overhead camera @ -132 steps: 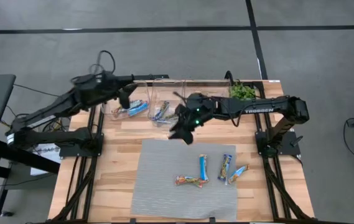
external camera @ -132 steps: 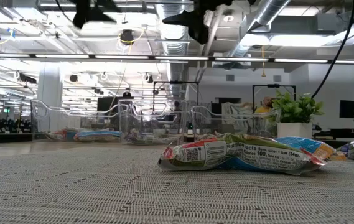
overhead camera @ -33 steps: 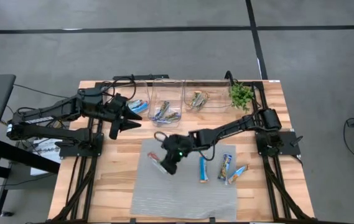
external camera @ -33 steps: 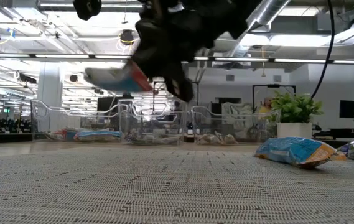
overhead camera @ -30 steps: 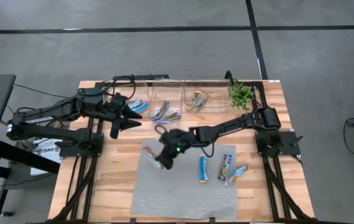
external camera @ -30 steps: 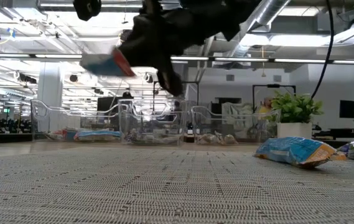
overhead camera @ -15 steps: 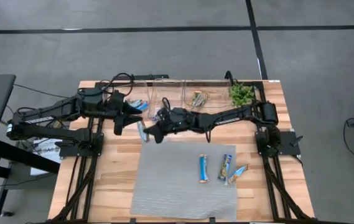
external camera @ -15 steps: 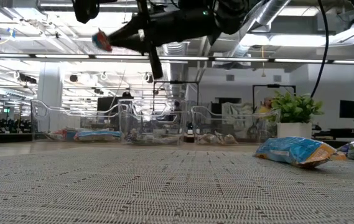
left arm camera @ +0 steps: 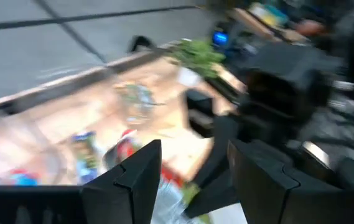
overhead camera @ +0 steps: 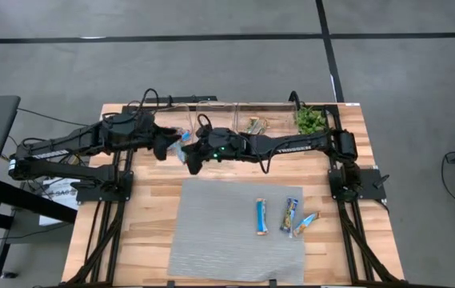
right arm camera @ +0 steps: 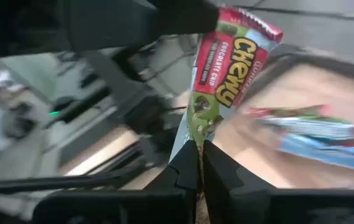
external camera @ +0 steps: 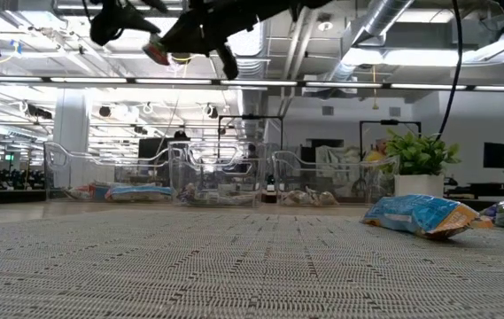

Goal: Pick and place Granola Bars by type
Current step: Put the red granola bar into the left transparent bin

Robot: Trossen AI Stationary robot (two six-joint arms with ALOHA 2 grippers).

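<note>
Right wrist view: right gripper (right arm camera: 196, 163) pinches Chewy bar (right arm camera: 223, 78).

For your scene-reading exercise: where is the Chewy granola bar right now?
The Chewy granola bar is pinched in the right end effector, held in the air at the left end effector, over the table's back-left bins.

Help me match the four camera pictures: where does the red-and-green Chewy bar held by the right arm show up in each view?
High view: the red-and-green wrapped Chewy bar sits between both arms, at the right pincer.
Low view: top left, a small red tip in the air.
Left wrist view: blurred red-and-green shape near the picture's lower middle.
Right wrist view: upright, centre, clamped at its lower end.
Shared landmark: the small green plant.
</note>
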